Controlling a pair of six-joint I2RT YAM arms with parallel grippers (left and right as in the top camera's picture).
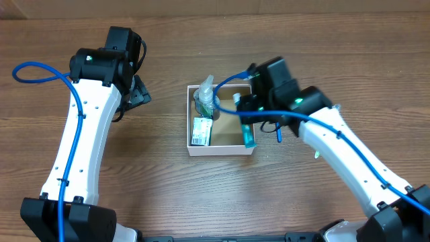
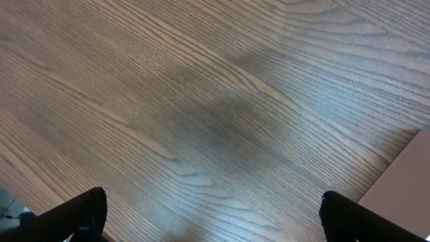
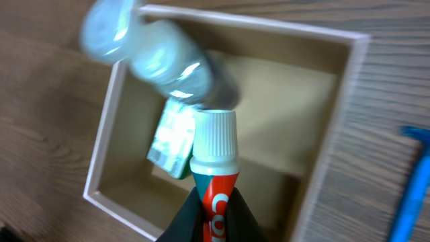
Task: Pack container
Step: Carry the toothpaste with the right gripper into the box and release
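The container (image 1: 220, 151) sits at the middle of the bench, about halfway between the near and far edges. Against its left wall, toward the near side, I see a green-and-white packet (image 1: 201, 132); its print is too blurred for me to read from either camera. By the right wall my right gripper (image 3: 213, 210) is pinched tight on a toothpaste tube (image 3: 215, 154), which has a ribbed white cap, a teal collar and a red band. The white lettering on the band is cut off by the fingers, so I can't make out a brand. The tube's cap points toward the far side of the box. Just outside the right wall a thin blue item (image 1: 279, 133) lies on the wood. In the far-left corner of the box a clear bottle (image 1: 207, 101) leans; I see no legible label. Farther toward the bench's left edge, my left gripper (image 2: 211, 218) hangs over bare wood with its fingers spread wide, holding nothing.
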